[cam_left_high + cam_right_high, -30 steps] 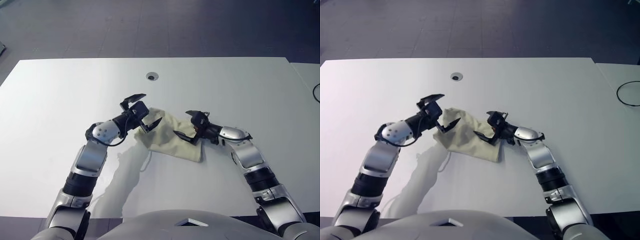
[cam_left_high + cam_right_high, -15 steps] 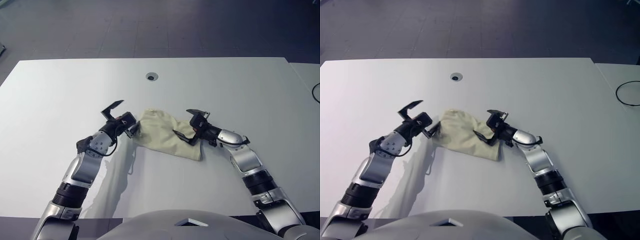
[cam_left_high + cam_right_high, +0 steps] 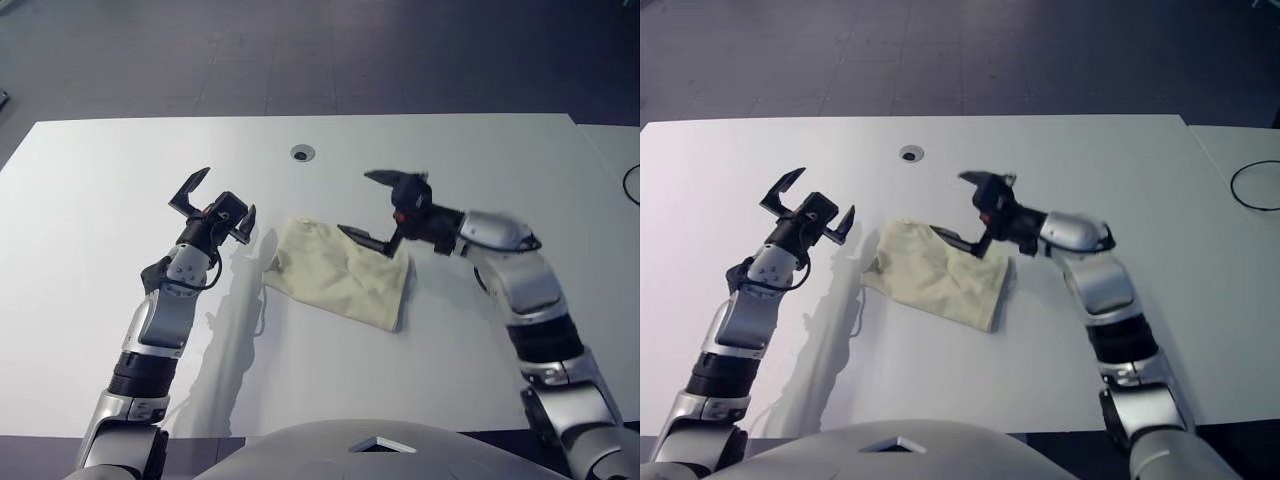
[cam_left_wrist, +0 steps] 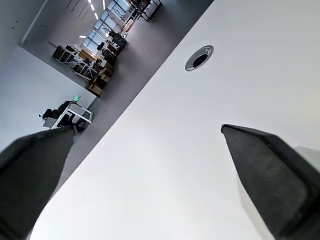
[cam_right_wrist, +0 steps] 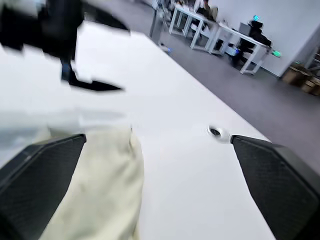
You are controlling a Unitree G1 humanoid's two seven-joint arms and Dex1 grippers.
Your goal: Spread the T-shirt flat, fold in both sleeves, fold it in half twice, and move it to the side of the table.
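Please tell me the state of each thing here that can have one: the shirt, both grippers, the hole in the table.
T-shirt: folded into a compact bundle, lying on the table, not gripped.
Left gripper: open, empty, raised beside the T-shirt's left end.
Right gripper: open, empty, lower finger over the T-shirt's far edge.
Table hole: uncovered.

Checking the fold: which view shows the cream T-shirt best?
Left eye view: the whole cream folded T-shirt lies on the white table; the right eye view matches. The right wrist view catches a blurred part; the left wrist faces tabletop.
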